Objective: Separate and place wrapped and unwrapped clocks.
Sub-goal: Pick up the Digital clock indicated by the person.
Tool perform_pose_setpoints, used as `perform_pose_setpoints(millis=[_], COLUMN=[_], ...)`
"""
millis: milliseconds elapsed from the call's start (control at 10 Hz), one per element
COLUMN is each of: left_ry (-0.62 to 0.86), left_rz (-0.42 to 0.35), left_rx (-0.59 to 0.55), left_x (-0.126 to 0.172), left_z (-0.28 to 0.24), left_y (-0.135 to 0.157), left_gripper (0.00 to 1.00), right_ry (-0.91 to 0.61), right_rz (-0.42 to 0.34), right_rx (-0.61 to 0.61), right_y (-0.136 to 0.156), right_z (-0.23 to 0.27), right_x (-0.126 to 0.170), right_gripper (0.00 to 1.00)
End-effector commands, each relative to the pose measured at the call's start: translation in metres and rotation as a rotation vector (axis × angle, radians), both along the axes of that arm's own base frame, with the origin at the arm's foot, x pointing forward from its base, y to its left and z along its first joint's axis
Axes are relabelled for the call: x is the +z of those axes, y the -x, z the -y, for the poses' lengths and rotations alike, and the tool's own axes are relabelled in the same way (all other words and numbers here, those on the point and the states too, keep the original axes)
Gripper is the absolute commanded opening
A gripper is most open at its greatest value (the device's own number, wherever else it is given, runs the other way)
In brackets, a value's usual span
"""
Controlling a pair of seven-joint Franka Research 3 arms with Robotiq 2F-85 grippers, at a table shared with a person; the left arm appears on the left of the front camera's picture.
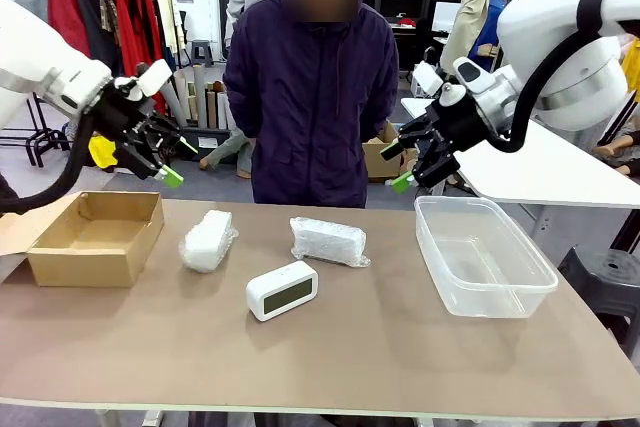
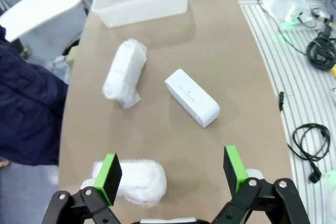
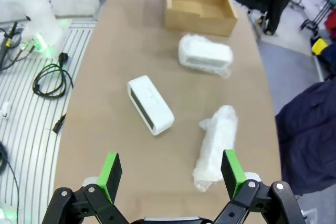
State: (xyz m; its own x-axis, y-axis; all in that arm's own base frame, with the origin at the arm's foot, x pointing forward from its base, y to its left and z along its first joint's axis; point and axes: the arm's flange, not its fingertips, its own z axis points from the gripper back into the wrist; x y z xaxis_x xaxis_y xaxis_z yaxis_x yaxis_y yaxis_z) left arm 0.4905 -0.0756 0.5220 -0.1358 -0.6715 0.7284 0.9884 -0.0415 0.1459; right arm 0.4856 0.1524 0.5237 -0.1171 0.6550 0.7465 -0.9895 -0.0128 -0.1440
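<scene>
Three clocks are sitting mid-table [image 1: 380,357], none touching another. The bare clock [image 1: 282,290] is showing as a white rounded rectangular block with a grey-green screen facing the robot side, turned at a slant, nearest the robot's edge. The left wrapped clock [image 1: 207,241] is sitting in clear bubble wrap, white block inside, near the open cardboard box [image 1: 80,267]. The right wrapped clock [image 1: 329,241] is lying lengthwise in crinkled clear wrap, between the bare clock and the clear plastic tub [image 1: 440,257]. The left gripper [image 1: 178,160] is hanging above the box, fingers spread, gripping nothing. The right gripper [image 1: 395,167] is hanging over the tub's far end, also spread and empty. A person [image 1: 310,97] is standing at the far side.
</scene>
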Motion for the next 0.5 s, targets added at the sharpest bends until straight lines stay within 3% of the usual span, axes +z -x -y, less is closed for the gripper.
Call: perform_pose_setpoints(millis=[0, 400], left_ry=[0.019, 0.083], left_rz=[-0.004, -0.064], left_rx=[-0.045, 0.0], left_x=[0.001, -0.009], left_z=[-0.011, -0.044], left_y=[-0.014, -0.04], left_gripper=[1.0, 1.0], right_ry=[-0.089, -0.143], right_rz=[0.019, 0.029], right_rx=[0.002, -0.038], right_y=[-0.017, -0.043], right_z=[0.009, 0.037], right_x=[0.004, 0.009], right_gripper=[1.0, 1.0])
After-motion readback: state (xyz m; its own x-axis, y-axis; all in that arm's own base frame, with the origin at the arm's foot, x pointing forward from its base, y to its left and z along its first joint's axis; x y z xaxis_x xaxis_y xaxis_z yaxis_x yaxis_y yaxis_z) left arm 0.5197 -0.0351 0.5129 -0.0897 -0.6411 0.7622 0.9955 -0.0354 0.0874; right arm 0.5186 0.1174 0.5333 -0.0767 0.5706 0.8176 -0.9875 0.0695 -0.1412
